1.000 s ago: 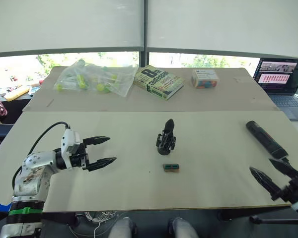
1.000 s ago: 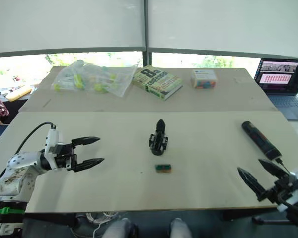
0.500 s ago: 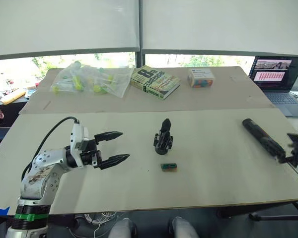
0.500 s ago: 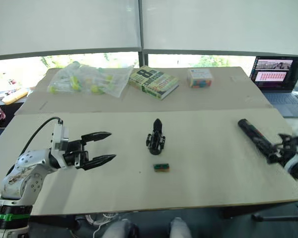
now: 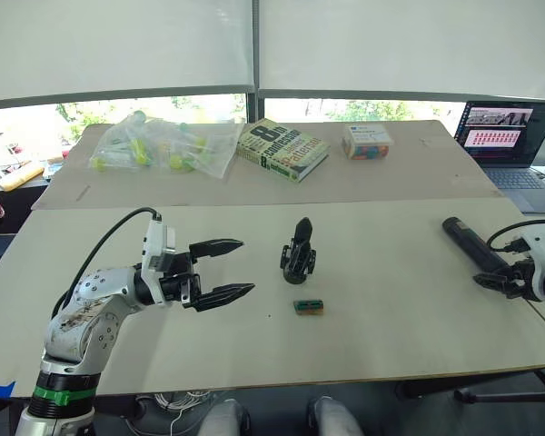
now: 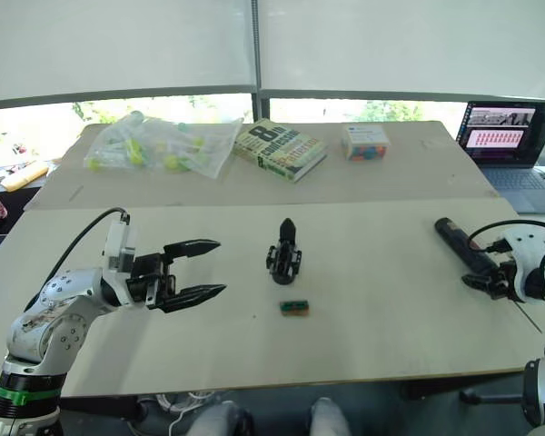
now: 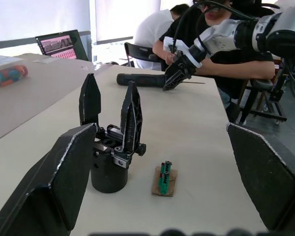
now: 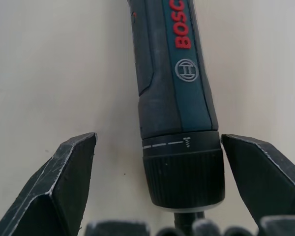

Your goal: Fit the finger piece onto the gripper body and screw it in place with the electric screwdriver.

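Observation:
The gripper body [image 5: 298, 254] stands upright mid-table. In the left wrist view two pointed black pieces rise from the gripper body [image 7: 110, 162]; I cannot tell whether one is the finger piece. My left gripper [image 5: 245, 266] hovers open to its left, fingers pointing at it, a short gap away. The electric screwdriver [image 5: 470, 243] lies at the right side of the table. My right gripper [image 8: 157, 140] is open, its fingers [image 8: 64, 172] straddling the electric screwdriver's bit end without touching it.
A small green-brown box [image 5: 311, 307] lies just in front of the gripper body. On the far table are a book [image 5: 282, 150], a plastic bag of yellow-green items [image 5: 168, 145] and a colourful box [image 5: 368, 141]; a laptop [image 5: 509, 127] stands off its right edge. People [image 7: 221, 49] sit beyond the right edge.
My left gripper has moved right, closer to the gripper body. My right gripper has come up from the table's front edge to the screwdriver's near end. The camera has shifted slightly.

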